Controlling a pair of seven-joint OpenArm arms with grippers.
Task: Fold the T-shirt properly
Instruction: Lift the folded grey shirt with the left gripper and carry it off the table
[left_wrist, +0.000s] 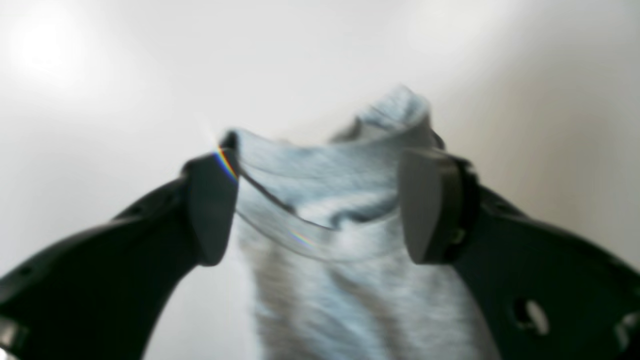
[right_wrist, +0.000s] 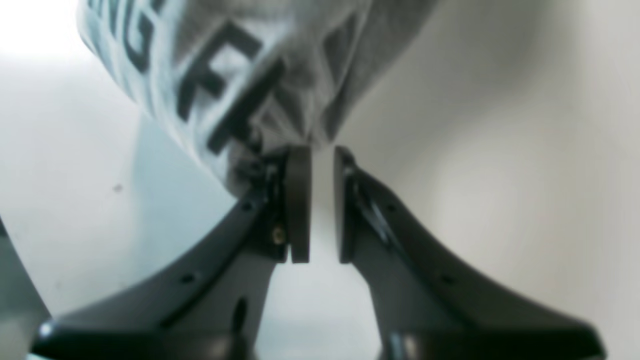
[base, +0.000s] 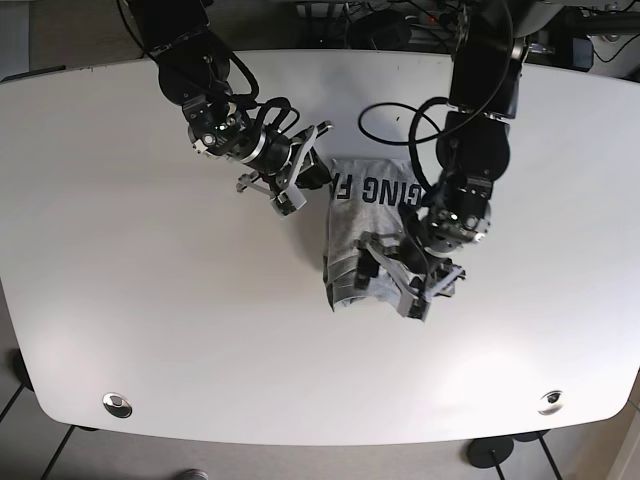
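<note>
A grey T-shirt (base: 365, 235) with black lettering lies partly folded in a narrow strip at the middle of the white table (base: 150, 300). My left gripper (base: 388, 283) stands open at the strip's near end. In the left wrist view its fingers (left_wrist: 212, 210) straddle the bunched cloth (left_wrist: 340, 280) without closing on it. My right gripper (base: 318, 170) is at the shirt's far left corner beside the lettering. In the right wrist view the right gripper (right_wrist: 322, 150) has its jaws nearly together, and the wrinkled fabric (right_wrist: 240, 65) gathers into its tips.
A black cable (base: 400, 120) loops over the table just behind the shirt, beside the left arm. Metal grommets (base: 118, 404) sit near the two front corners. Bare white tabletop surrounds the shirt on all sides.
</note>
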